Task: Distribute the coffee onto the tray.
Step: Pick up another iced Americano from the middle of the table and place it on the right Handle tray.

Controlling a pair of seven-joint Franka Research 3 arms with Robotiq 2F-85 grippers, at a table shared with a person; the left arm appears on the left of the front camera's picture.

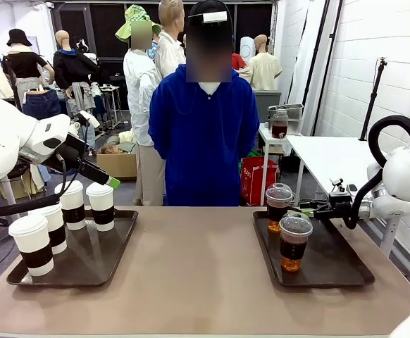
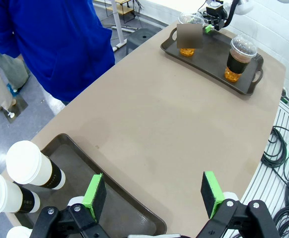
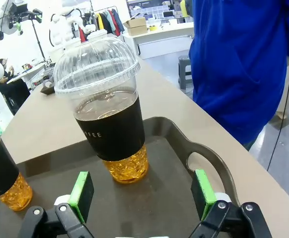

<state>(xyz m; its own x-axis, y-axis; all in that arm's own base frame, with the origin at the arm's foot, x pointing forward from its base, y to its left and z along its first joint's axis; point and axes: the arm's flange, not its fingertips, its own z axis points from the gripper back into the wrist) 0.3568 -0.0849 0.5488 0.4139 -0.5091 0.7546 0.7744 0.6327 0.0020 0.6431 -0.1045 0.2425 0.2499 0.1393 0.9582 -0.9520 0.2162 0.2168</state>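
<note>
Two dark trays sit on the brown surface (image 1: 198,274), one at each end. The left tray (image 1: 99,264) carries four white paper cups with lids and dark sleeves: one near the front corner (image 1: 34,244), one behind it (image 1: 52,227), and two at the far edge (image 1: 72,204) (image 1: 101,205). The right tray (image 1: 332,271) holds two clear dome-lidded cups of brown drink — the nearer one (image 1: 294,243) stands toward the tray's middle, the farther one (image 1: 278,207) by its far left corner.

The left gripper (image 1: 105,178) hangs toward the inner side of the left tray, well above the cups there, its green pads spread wide with nothing between them. The right gripper (image 1: 305,208) reaches in low from the right, level with the farther clear cup and close beside it; in its wrist view that cup stands ahead of the wide-spread pads, not touched by either. A person in a blue top (image 1: 203,134) stands at the far side — hands not visible.
</note>
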